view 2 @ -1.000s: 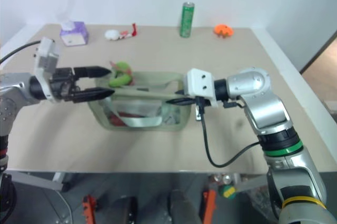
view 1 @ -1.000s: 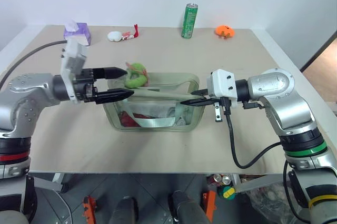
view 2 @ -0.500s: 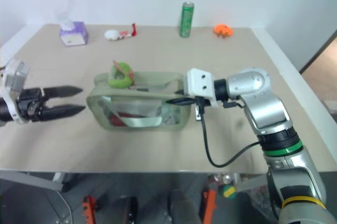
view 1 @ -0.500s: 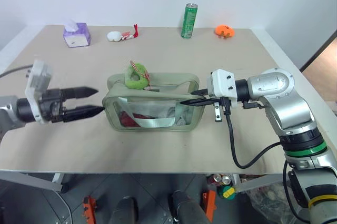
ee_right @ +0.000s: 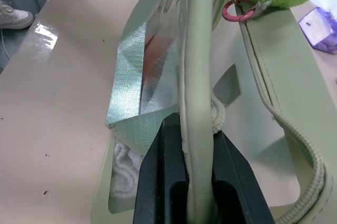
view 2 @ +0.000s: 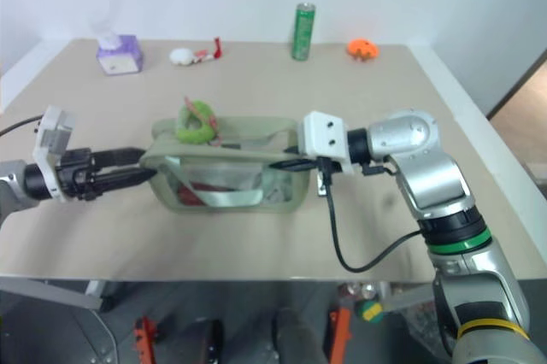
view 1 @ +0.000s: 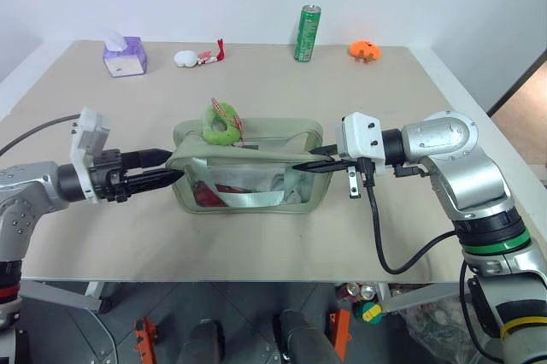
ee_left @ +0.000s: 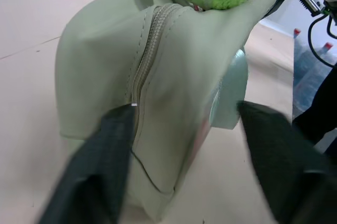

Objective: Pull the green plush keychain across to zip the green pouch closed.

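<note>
1. I see the green pouch (view 1: 248, 167) lying near the middle of the table (view 1: 282, 82), with its clear front panel facing me and red and white contents visible through it.

2. The green plush keychain (view 1: 220, 122) rests on top of the pouch at its left end. In the right wrist view a small pink ring joins it to the zipper line.

3. My right gripper (view 1: 318, 161) is at the pouch's right end. Its fingers are clamped on the pouch's upper rim, which runs straight up between them in the right wrist view.

4. My left gripper (view 1: 162, 170) is level at the pouch's left end. In the left wrist view its fingers (ee_left: 100, 166) stand apart with the end seam and zipper tail between them. I cannot tell whether they touch the fabric.

5. Handling judgement: the pouch is soft and light. It will fold or slide under a one-sided pull, so I rate the rim hold on the right as the needed anchor.

6. The plush is fuzzy and compressible, and should not slip under a firm pinch. I would take it by its body close to the ring, not by the thin cord, then draw it along the zipper line.
</note>
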Robot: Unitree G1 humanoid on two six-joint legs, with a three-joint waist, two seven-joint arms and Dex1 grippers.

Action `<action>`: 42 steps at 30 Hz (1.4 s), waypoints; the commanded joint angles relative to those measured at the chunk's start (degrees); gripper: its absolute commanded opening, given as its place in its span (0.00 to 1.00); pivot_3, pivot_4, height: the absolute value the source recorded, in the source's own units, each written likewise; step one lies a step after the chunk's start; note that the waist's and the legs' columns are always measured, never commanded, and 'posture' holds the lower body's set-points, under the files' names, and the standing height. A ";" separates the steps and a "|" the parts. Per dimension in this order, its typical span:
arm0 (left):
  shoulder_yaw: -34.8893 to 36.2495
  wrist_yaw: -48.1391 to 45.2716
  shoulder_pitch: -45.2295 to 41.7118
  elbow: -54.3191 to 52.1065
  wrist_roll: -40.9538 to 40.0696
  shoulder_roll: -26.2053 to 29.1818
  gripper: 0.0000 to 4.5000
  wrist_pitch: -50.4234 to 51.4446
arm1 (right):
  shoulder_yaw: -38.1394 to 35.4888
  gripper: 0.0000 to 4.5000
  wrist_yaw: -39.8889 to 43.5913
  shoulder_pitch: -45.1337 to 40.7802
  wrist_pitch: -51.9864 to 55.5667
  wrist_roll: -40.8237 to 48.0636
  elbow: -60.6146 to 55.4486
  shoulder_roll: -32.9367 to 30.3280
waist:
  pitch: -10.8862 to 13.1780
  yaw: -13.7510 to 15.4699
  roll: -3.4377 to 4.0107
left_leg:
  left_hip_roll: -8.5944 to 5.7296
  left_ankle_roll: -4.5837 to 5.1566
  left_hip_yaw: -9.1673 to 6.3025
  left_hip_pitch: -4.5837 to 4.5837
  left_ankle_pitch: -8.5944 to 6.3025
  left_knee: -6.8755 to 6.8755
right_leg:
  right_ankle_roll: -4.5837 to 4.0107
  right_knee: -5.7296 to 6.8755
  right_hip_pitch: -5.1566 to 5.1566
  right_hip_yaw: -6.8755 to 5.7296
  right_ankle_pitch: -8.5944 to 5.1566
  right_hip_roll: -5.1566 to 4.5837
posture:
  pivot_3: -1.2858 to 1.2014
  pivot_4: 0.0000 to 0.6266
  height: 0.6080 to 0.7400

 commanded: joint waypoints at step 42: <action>-1.43 1.55 1.61 -5.74 0.38 -1.10 0.00 -2.05 | -1.83 0.99 -11.27 -16.53 -21.60 -9.97 12.18 6.19 | 0.07 0.08 0.15 | -0.10 0.01 0.07 -0.06 0.02 0.02 | 0.11 -0.01 -0.01 0.03 0.02 -0.16 | 0.52 0.24 1.00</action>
